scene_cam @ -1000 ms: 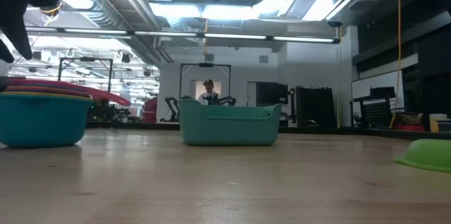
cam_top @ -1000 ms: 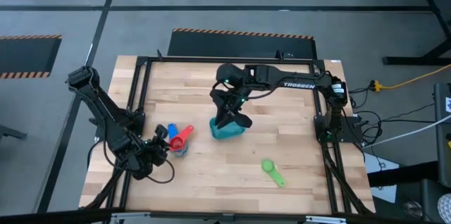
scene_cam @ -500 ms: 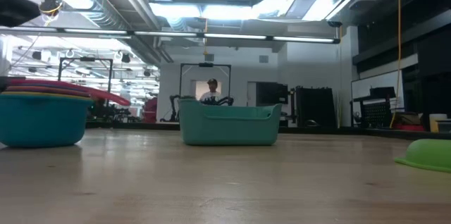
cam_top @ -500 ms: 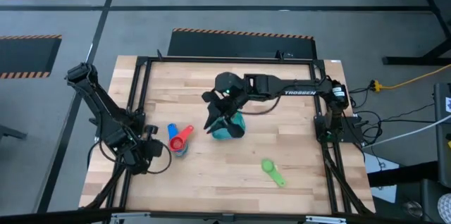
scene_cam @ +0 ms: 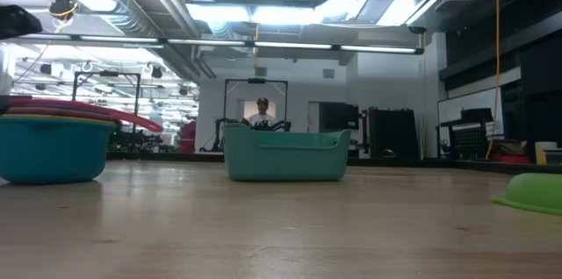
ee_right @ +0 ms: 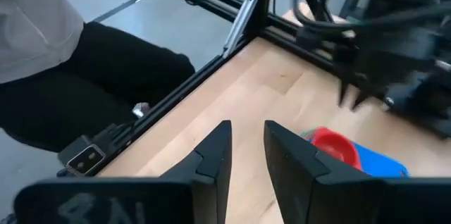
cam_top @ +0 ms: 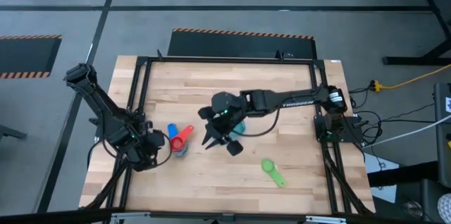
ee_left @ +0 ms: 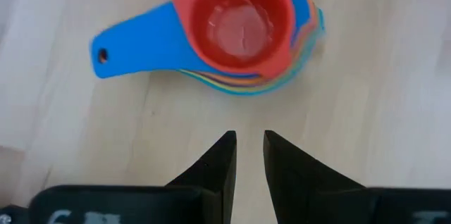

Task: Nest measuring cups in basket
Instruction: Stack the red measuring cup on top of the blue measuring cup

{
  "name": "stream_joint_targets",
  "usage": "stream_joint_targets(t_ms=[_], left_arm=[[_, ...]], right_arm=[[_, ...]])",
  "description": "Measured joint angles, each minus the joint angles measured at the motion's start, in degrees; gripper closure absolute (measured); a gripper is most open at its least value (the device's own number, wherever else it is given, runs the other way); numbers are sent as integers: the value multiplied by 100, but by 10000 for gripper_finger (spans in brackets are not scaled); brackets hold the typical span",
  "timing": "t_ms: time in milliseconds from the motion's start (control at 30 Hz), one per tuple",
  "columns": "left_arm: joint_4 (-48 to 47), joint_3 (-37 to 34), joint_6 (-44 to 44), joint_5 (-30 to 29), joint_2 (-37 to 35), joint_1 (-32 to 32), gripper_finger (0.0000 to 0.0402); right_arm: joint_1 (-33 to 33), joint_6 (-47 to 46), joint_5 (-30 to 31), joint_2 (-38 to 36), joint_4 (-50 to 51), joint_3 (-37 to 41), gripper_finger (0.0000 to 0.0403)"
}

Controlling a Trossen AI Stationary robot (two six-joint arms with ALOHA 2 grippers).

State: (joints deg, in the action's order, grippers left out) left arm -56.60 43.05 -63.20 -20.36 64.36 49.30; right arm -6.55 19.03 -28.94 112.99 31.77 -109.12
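Left claw (ee_left: 248, 146): empty, its fingers a narrow slit apart and holding nothing; it hovers over the worktop (cam_top: 211, 175) with the cup stack directly ahead of its tips.
Right claw (ee_right: 245, 139): also empty, fingers close together with a small gap; in the high view it hangs between the basket and the stack, pointed toward the stack.
Measuring cups (ee_left: 243, 34): a nested pile, the red cup (ee_left: 243, 23) on top and a dark blue handle (ee_left: 134, 44) sticking out sideways; yellow, orange and light blue rims show underneath. Stacking them first looks like a way to move them as one load.
Green cup (cam_top: 271, 170): lies alone on the worktop, well apart from both claws, beyond the right claw on the side away from the stack; not yet nested.
Basket (scene_cam: 285, 153): teal, upright on the worktop, just behind the right claw in the high view; the low view shows nothing rising above its rim.
Person (ee_right: 42, 34): beside the table's edge, beyond the right claw.
Judged stage: stack built, green cup and transfer to basket outstanding.
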Motion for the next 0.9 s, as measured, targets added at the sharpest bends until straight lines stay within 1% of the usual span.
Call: stream_joint_targets(t_ms=[133,400,533,633,733,900], left_arm=[[-5,0,-284,-170,2,-135,335],[-11,-4,-760,-155,13,-345,335],[-5,-148,-1029,-149,13,-428,335],[20,-331,-1153,-134,13,-493,335],[20,-507,-1233,104,13,-570,335],[97,-799,-1458,454,15,-676,335]], right_arm=[[-131,-2,4,291,-313,2,314],[-233,-9,18,962,-841,4,314],[-233,-8,23,1264,-871,4,314],[-233,-11,160,1449,-891,4,314],[-233,-9,227,1613,-978,4,314],[-233,-11,239,1917,-1411,4,314]])
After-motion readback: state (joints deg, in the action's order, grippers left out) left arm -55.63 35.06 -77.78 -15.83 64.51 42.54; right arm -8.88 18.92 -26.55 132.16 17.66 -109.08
